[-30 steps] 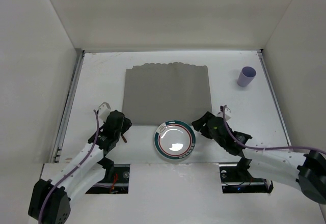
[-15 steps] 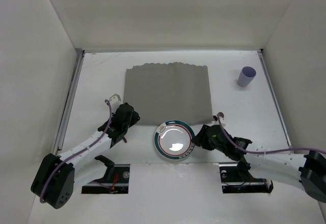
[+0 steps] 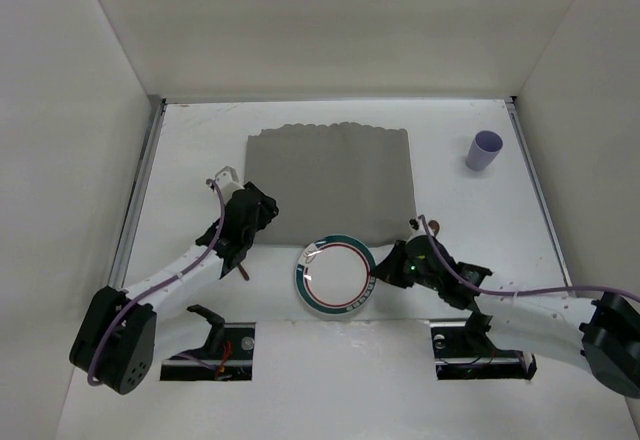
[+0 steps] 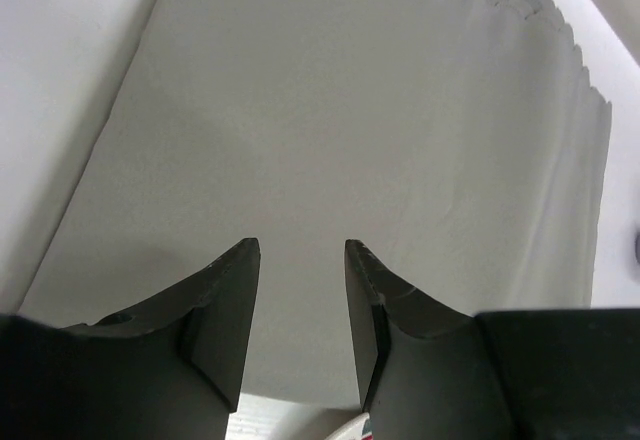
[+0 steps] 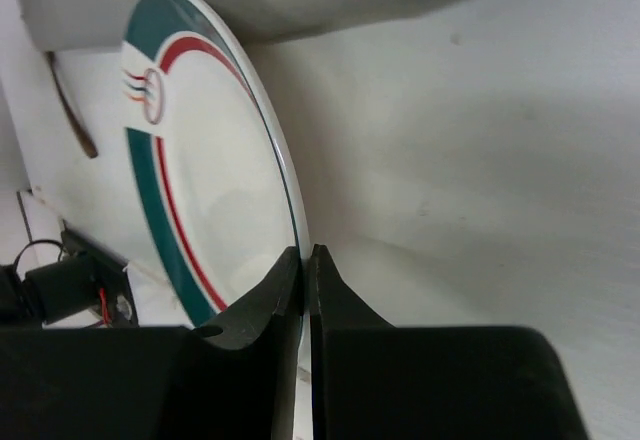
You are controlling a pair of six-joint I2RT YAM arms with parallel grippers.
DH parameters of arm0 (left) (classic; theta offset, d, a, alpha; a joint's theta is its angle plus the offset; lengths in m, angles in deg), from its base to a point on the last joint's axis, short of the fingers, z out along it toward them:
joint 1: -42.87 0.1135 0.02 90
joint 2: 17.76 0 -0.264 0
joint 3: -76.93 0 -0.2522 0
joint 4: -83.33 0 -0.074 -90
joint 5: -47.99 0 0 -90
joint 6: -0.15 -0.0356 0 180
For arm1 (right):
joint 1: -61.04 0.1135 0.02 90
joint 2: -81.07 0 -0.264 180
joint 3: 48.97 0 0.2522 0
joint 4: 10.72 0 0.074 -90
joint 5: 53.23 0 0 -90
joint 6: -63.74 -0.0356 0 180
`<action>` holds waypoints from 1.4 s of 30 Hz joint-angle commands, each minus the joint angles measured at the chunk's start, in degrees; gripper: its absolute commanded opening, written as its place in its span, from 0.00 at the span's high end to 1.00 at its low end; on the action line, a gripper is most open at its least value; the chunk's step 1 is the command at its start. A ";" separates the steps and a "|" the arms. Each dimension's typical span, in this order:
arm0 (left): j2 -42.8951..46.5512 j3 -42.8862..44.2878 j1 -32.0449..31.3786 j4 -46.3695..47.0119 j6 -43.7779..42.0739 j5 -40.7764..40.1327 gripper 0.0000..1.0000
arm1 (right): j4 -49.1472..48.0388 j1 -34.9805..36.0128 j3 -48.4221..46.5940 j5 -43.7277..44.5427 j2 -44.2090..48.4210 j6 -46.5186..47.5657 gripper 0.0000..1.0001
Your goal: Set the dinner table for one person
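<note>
A white plate (image 3: 335,274) with a green and red ring is held just above the dinner table (image 3: 190,150), just in front of the grey placemat (image 3: 330,178). My right gripper (image 3: 378,272) is shut on the plate's right rim. The right wrist view shows the plate (image 5: 200,190) on edge, with the rim pinched between the jaws of the gripper (image 5: 306,255). My left gripper (image 3: 265,208) hovers over the placemat's near left corner. Its jaws (image 4: 300,250) stand open and empty above the grey cloth (image 4: 350,110), and a sliver of the plate (image 4: 352,430) shows below them.
A lilac cup (image 3: 485,150) stands at the back right of the table. A thin brown utensil (image 3: 243,268) lies left of the plate, also visible as a brown utensil (image 5: 75,110) in the right wrist view. Metal rails run along the left (image 3: 140,200) and right sides.
My right gripper has moved onto the plate's right rim and closed on it, and the plate has shifted slightly left. My left gripper has moved forward to the placemat's corner.
</note>
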State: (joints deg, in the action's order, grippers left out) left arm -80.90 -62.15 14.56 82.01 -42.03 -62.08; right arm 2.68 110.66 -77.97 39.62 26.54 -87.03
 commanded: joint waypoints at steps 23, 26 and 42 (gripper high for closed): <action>-4.89 -6.94 7.36 20.51 4.84 7.77 0.63 | -10.36 -22.69 -45.04 -10.94 -39.94 12.26 0.94; -5.51 -6.77 6.39 20.95 4.13 6.81 0.63 | -10.71 -22.69 -46.01 -11.20 -43.82 11.21 0.94; -7.97 -5.89 3.23 21.92 2.99 4.61 0.63 | 0.79 -21.02 -42.59 -5.68 -45.51 15.06 0.64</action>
State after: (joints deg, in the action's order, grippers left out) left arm -89.18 -68.40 18.45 100.74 -37.79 -55.74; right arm 0.21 88.61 -119.92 30.83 -21.10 -75.45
